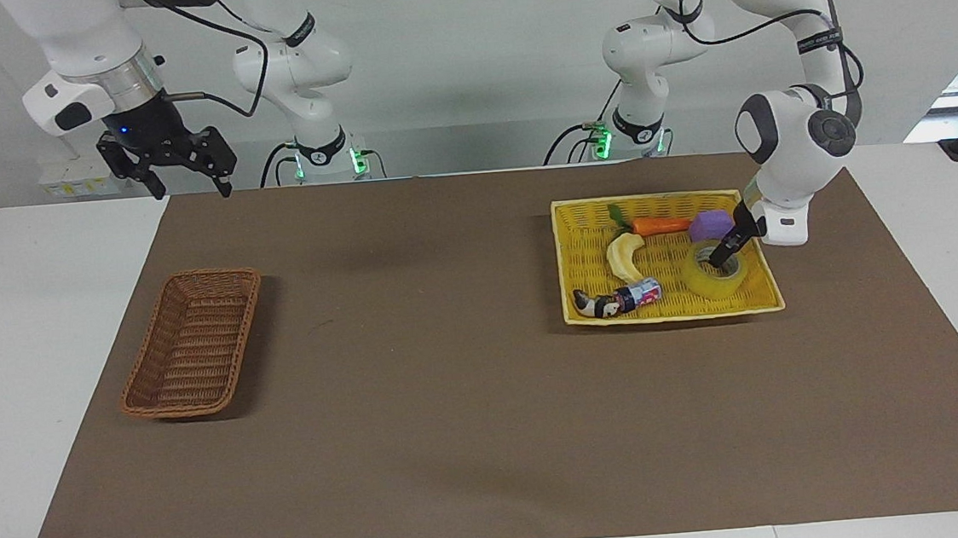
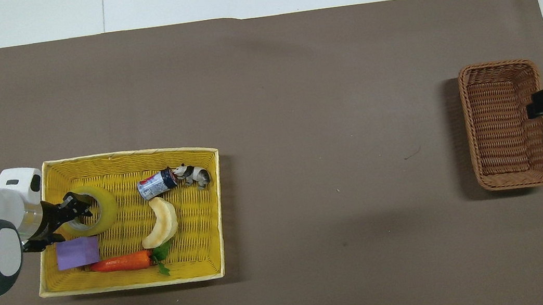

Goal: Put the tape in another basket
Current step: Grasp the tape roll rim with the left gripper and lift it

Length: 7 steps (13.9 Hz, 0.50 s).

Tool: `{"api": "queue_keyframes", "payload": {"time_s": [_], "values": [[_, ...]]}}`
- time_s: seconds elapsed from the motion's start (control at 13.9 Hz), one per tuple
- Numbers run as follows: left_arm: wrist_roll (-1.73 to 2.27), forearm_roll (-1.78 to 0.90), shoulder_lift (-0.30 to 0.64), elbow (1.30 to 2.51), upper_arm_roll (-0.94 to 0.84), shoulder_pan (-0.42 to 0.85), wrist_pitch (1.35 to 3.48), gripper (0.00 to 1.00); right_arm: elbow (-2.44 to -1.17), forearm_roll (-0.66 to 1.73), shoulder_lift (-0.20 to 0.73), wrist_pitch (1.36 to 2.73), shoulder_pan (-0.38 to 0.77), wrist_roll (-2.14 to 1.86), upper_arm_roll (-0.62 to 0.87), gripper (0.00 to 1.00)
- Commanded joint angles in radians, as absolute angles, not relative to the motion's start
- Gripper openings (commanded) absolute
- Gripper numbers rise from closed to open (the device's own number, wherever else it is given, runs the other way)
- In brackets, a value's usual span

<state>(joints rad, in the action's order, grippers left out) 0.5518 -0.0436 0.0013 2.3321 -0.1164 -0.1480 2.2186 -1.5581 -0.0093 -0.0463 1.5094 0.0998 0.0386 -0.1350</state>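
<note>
The tape [image 1: 705, 284] lies flat in the yellow woven tray [image 1: 585, 254], beside a purple cube [image 1: 711, 225]. My left gripper [image 1: 719, 257] is open and tilted down at the tape, with one finger reaching into its core hole. In the overhead view the left gripper [image 2: 69, 217] covers the edge of the tape [image 2: 105, 212] that is toward the left arm's end of the table. The brown wicker basket [image 1: 194, 343] stands empty at the right arm's end of the table. My right gripper [image 1: 192, 191] is open and waits raised above the table near the wicker basket.
The yellow tray [image 2: 193, 239] also holds a carrot [image 2: 121, 263], a banana [image 2: 163, 224], a small can [image 2: 152, 185] and a toy figure [image 2: 193, 175]. A brown mat [image 1: 422, 410] covers the table between the tray and the wicker basket [image 2: 506, 124].
</note>
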Motion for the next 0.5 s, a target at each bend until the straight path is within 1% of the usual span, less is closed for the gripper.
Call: {"api": "queue_keyframes", "payload": {"time_s": [0.0, 0.07, 0.14, 0.22, 0.43], "values": [[0.549, -0.057, -0.041, 2.385, -0.107, -0.143, 2.258, 0.33, -1.575, 0.014, -0.066, 1.505, 0.089, 0.026, -0.129, 1.00], [0.554, -0.057, -0.040, 2.384, -0.107, -0.141, 2.260, 0.09, -1.575, 0.014, -0.066, 1.505, 0.089, 0.026, -0.129, 1.00], [0.555, -0.057, -0.037, 2.375, -0.107, -0.141, 2.255, 0.00, -1.575, 0.014, -0.066, 1.505, 0.089, 0.026, -0.129, 1.00], [0.549, -0.057, -0.032, 2.369, -0.107, -0.138, 2.253, 0.00, -1.575, 0.014, -0.066, 1.505, 0.089, 0.026, -0.129, 1.00], [0.548, -0.055, 0.007, 2.280, -0.107, -0.132, 2.192, 0.00, -1.575, 0.014, -0.066, 1.505, 0.089, 0.026, -0.129, 1.00]]}}
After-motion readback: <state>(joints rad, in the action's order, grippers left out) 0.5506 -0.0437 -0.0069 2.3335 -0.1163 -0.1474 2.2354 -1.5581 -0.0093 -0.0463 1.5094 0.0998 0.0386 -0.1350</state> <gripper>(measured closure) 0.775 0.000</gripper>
